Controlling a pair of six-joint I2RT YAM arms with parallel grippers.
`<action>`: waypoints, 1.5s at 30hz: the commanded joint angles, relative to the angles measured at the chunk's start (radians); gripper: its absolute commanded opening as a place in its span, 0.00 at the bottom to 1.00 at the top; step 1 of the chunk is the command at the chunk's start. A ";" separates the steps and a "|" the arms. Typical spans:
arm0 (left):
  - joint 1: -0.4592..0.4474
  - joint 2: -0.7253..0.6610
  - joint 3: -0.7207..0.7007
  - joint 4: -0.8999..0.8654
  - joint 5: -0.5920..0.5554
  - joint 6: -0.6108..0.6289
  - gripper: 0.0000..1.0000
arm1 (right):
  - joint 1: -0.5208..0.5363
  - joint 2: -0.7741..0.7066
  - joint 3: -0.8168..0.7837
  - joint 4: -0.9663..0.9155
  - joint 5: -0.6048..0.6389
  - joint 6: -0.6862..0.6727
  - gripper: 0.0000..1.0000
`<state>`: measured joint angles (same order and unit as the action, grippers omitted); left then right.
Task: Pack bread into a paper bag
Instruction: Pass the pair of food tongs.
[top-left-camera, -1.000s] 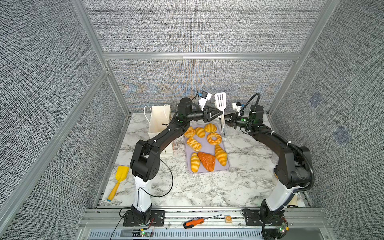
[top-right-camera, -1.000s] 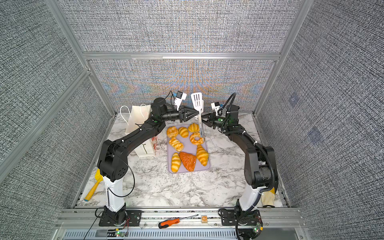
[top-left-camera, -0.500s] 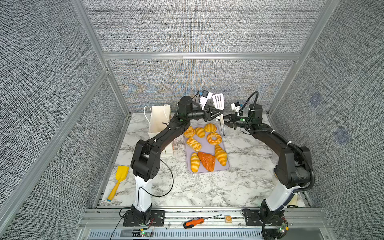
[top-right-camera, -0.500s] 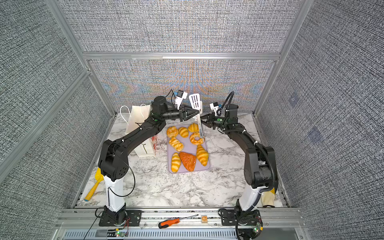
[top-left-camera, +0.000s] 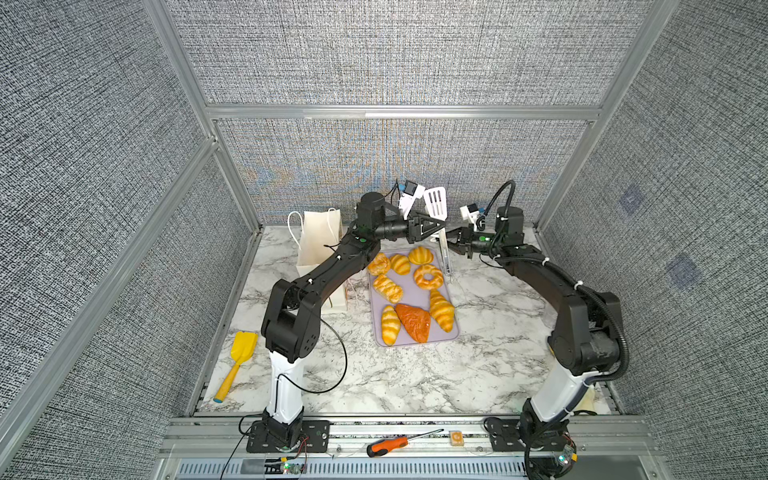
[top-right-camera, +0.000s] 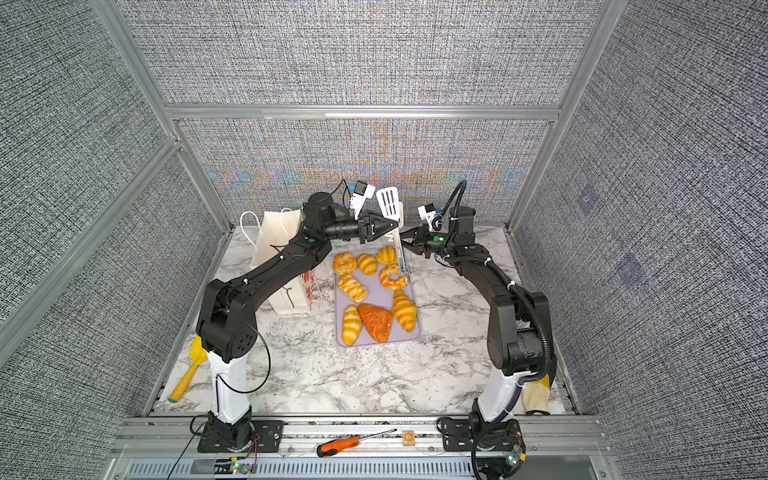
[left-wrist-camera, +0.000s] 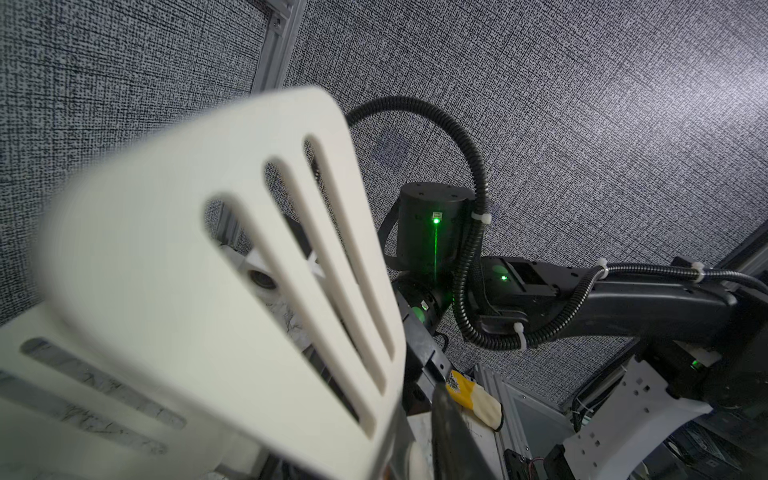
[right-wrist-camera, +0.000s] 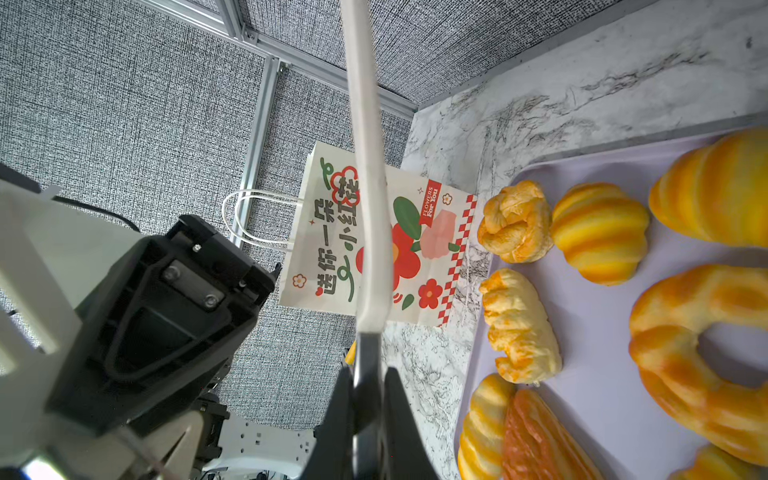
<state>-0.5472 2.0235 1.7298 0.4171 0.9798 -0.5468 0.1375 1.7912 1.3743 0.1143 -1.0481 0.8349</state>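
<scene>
Right jaws pinch the handle of a white-headed pair of tongs, slotted heads raised near the back wall. Whether the left jaws, at its neck, grip it is unclear. The paper bag (top-left-camera: 320, 232) stands upright at the bench's (top-left-camera: 415, 382) back left, mouth open. The eight glossy golden bread (top-left-camera: 441, 309) pieces, among them an orange-brown triangle (top-left-camera: 413, 322), lie on the lilac tray (top-left-camera: 411, 297) beside the bag.
</scene>
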 joint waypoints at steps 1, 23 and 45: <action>0.001 -0.002 0.007 0.022 0.023 0.011 0.26 | 0.002 0.002 0.009 -0.006 -0.013 -0.018 0.03; 0.001 -0.027 -0.049 0.214 0.043 -0.098 0.00 | -0.013 0.003 0.068 -0.139 -0.009 -0.113 0.09; 0.001 -0.010 -0.035 0.401 0.036 -0.217 0.00 | -0.103 -0.182 -0.203 0.449 -0.068 0.167 0.95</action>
<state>-0.5472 2.0129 1.6733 0.7723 1.0199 -0.7612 0.0296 1.6260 1.1961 0.4603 -1.1053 0.9695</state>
